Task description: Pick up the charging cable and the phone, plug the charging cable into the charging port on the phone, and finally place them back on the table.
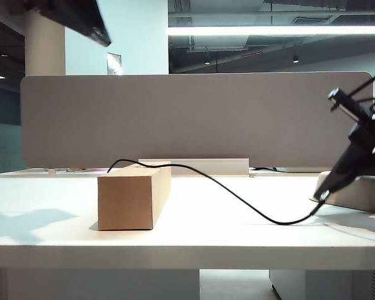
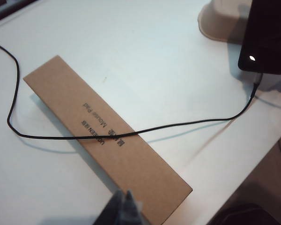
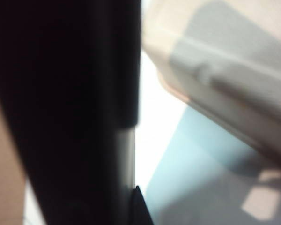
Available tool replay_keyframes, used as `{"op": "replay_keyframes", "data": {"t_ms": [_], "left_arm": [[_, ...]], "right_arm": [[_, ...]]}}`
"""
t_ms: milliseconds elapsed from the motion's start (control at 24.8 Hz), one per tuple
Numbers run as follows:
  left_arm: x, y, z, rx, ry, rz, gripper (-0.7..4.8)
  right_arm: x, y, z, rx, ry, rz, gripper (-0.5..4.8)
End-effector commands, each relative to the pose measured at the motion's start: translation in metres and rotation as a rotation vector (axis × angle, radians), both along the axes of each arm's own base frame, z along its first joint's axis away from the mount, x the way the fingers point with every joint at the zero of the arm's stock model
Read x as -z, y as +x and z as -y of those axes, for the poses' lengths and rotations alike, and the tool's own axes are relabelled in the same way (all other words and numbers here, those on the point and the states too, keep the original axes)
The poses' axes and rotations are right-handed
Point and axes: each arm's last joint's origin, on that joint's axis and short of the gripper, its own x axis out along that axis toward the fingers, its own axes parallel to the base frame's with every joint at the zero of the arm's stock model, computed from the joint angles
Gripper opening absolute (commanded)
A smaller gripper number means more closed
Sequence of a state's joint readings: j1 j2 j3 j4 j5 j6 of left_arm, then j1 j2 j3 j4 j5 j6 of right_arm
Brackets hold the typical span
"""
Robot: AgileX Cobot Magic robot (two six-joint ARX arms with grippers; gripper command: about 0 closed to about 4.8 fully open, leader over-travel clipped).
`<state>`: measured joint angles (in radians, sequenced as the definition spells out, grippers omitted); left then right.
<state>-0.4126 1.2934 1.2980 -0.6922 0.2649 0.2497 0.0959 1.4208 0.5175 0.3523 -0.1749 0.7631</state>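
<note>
Risk: right gripper [image 1: 356,147] at 3 o'clock, clamping the phone [image 2: 267,35], descends; slack charging cable [image 1: 237,194] lies across the cardboard box [image 1: 132,194]; left gripper [image 2: 124,208] closed empty at 11 o'clock.

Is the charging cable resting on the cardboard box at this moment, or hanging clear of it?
Touching. The left wrist view shows the charging cable lying straight across the top face of the cardboard box, flat on it with no shadow gap where it crosses.

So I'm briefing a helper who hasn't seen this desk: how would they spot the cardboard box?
Start at the white table in front of the grey partition panel. On its left half lies a long brown cardboard box, the only brown thing there. The black charging cable drapes over it and runs right to the phone, held by the right gripper.
</note>
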Motion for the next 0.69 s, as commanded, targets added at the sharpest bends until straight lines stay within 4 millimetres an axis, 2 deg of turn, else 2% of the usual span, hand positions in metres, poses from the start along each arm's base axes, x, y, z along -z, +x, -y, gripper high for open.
{"op": "replay_keyframes", "data": {"t_ms": [40, 121, 282, 444, 605, 686], "left_arm": [[0.004, -0.013, -0.006, -0.001, -0.009, 0.036, -0.06], [0.010, -0.023, -0.010, -0.001, -0.009, 0.033, -0.06], [0.010, -0.033, -0.015, 0.001, -0.015, 0.045, -0.06], [0.004, -0.040, -0.018, 0.001, -0.029, 0.074, -0.06], [0.000, -0.046, -0.021, 0.002, -0.036, 0.091, -0.06], [-0.001, -0.047, -0.021, 0.001, -0.036, 0.090, -0.06]], "right_arm": [[0.000, 0.006, 0.000, 0.016, -0.015, 0.039, -0.08], [0.007, 0.007, 0.001, 0.024, -0.016, 0.003, -0.08], [0.014, 0.006, 0.002, 0.041, -0.027, -0.050, -0.02], [0.016, 0.005, 0.002, 0.042, -0.029, -0.075, 1.12], [0.018, 0.003, 0.002, 0.044, -0.033, -0.100, 1.23], [0.019, 0.003, 0.002, 0.044, -0.034, -0.106, 1.46]]}}
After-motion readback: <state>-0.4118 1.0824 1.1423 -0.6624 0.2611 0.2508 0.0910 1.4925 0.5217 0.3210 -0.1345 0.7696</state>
